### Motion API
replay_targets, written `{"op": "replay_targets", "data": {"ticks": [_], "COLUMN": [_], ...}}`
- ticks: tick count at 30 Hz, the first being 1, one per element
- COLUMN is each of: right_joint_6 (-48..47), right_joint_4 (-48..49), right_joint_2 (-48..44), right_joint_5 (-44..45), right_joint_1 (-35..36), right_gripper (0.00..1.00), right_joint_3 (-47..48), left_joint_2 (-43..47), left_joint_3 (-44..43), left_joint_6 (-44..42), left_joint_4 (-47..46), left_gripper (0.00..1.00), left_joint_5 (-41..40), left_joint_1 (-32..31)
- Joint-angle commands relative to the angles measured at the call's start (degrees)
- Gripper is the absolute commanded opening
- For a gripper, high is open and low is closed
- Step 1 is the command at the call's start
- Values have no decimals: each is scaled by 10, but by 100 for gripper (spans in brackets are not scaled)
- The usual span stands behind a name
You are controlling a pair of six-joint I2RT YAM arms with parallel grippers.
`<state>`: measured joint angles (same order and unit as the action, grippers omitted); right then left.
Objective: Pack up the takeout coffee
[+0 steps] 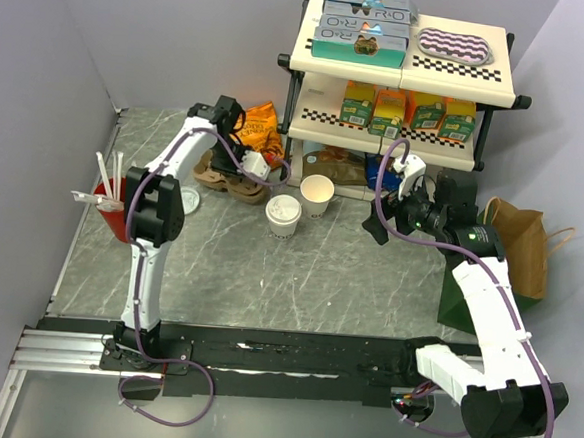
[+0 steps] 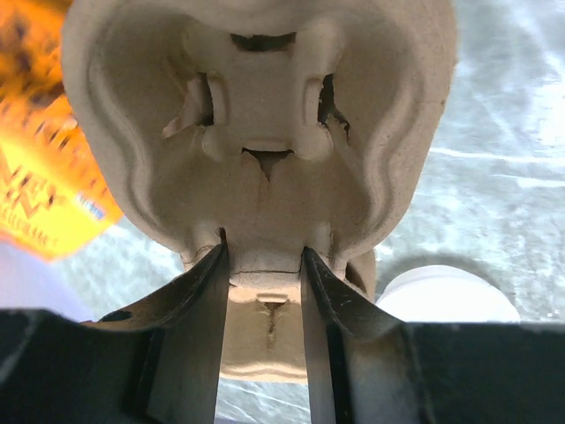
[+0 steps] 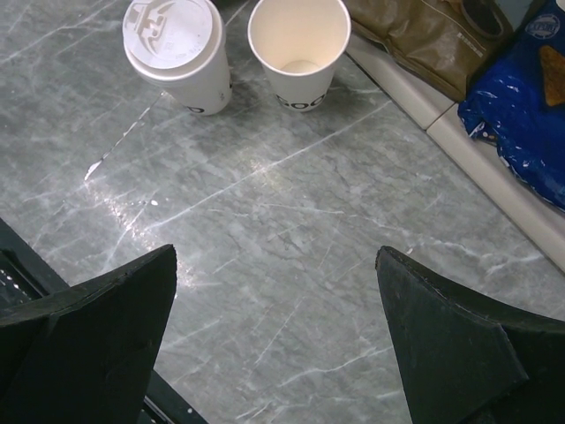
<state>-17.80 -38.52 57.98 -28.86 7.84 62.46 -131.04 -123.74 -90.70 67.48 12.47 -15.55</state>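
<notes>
Coffee (image 1: 282, 216) beside left claw (image 1: 242, 174) clamping carrier (image 2: 265, 132)

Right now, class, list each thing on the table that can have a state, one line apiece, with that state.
lidded cup: upright, lid on.
other cup: upright, no lid, empty.
cup carrier: pinched at its middle tab.
left gripper: shut on cup carrier.
right gripper: open, empty.

2 white arms (image 1: 140, 269), black joints (image 1: 157, 210), purple cables (image 1: 378, 180), black right tool (image 3: 275, 256).

Rack (image 1: 403, 71): counter's far edge, right
Juice boxes (image 1: 408, 112): rack's lower shelf
Open cup (image 1: 317, 194): mid-counter
Carrier (image 2: 265, 115): far left
Straw cup (image 1: 112, 216): left edge
</notes>
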Motion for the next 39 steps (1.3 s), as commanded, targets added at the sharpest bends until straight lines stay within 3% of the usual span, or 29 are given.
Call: {"op": "replay_targets", "data": {"ticks": [1, 3, 6, 13, 16, 18, 21, 24, 25, 28, 33, 39], "right_joint_6": [9, 9, 9, 22, 50, 47, 25, -15, -25, -14, -17, -57], "right_joint_4": [15, 13, 13, -8, -17, -36, -105, -165, -202, -274, -413, -468], "right_joint_2": [-1, -1, -1, -26, -26, -7, 33, 55, 57, 68, 67, 74], "right_joint_5": [-16, -16, -16, 14, 86, 133, 169, 279, 288, 333, 338, 327], "right_joint_1": [-4, -4, -5, -6, -14, -19, -38, -62, -72, -135, -274, -383], "right_gripper": [100, 100, 100, 96, 94, 87, 84, 82, 80, 78, 80, 82], "right_joint_3": [13, 17, 20, 63, 153, 247, 376, 443, 455, 486, 502, 500], "left_joint_2": [26, 15, 36, 90, 120, 145, 186, 221, 228, 233, 247, 350], "left_joint_3": [-24, -61, -41, -41, -37, -37, -10, 24, 37, 37, 74, 200], "left_joint_6": [76, 44, 13, 41, 123, 176, 245, 349, 426, 548, 636, 745], "left_joint_4": [-47, -14, -28, 20, 31, 52, 50, 23, 5, 8, 27, -117], "left_gripper": [1, 1, 1, 1, 1, 1, 1, 1, 1, 1, 1, 1], "left_joint_5": [36, 13, -19, 25, 41, 54, 75, 83, 69, 43, 99, 121], "left_joint_1": [13, 14, 8, 8, 4, 3, 1, -4, -4, -7, -7, -7]}}
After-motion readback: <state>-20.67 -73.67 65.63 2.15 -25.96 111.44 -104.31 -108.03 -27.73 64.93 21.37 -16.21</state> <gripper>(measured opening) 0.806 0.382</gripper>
